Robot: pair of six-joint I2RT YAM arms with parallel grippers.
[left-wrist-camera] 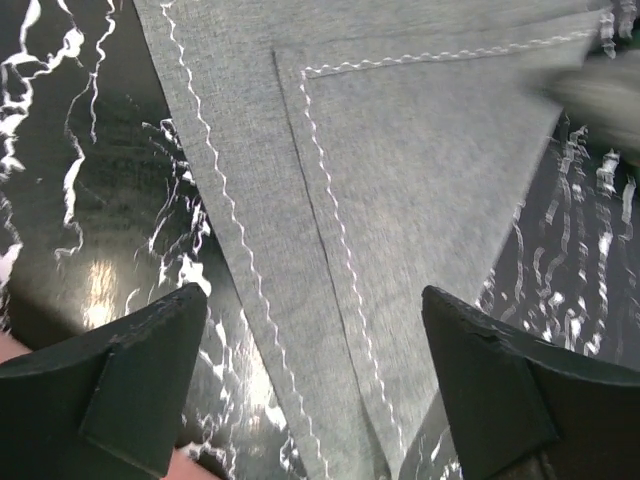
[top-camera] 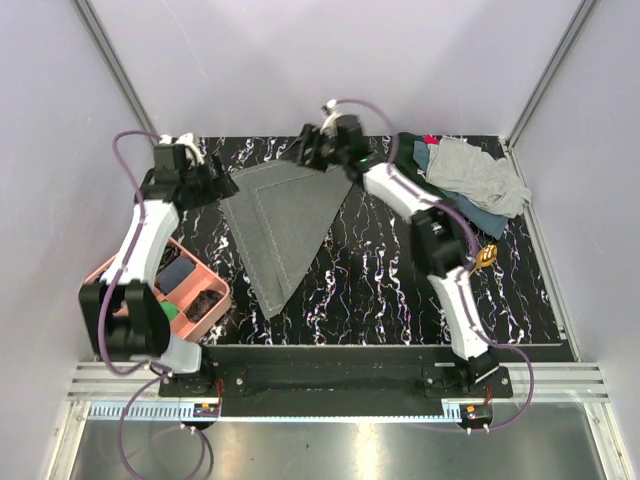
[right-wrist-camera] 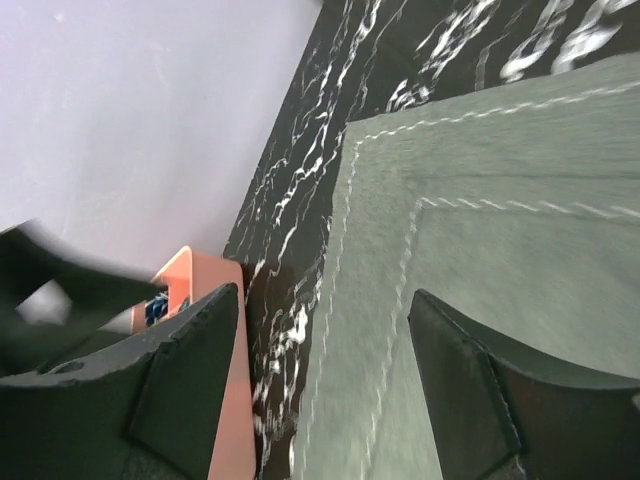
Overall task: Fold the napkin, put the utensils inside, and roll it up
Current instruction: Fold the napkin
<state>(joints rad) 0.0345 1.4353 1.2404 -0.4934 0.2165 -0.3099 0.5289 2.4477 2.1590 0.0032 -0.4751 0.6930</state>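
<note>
Left tool (top-camera: 213, 180) (left-wrist-camera: 312, 300): wide open, gripping nothing; hovering at the left corner of the plain mid-grey fabric napkin (top-camera: 280, 225) (left-wrist-camera: 400, 180) (right-wrist-camera: 500, 250). Contact with the cloth: cannot tell.

Right tool (top-camera: 308, 148) (right-wrist-camera: 325, 300): also spread open, nothing between the fingers; placed over the napkin's upper edge near its top corner, upper middle of the top view.

Napkin: folded to a triangle, flat on the desk, long point toward the bottom of the frame, white zigzag stitching along the hems, upper layer set slightly in from the lower one.

Shiny gold-coloured metal utensil (top-camera: 487, 256): right of centre, just beside the right arm's elbow, well apart from the napkin; too small to tell its shape.

Black marble-patterned desk (top-camera: 380, 285) with white veins.

Upper right: loose heap of green, light-grey and blue cloths (top-camera: 470, 180).

Lower left: salmon-pink plastic basket (top-camera: 205, 285) (right-wrist-camera: 195, 270) beside the left arm, with dark blue and green items inside.

Pale lilac walls on three sides, with aluminium frame posts in the far corners. Metal rail along the near edge under both arm bases.
</note>
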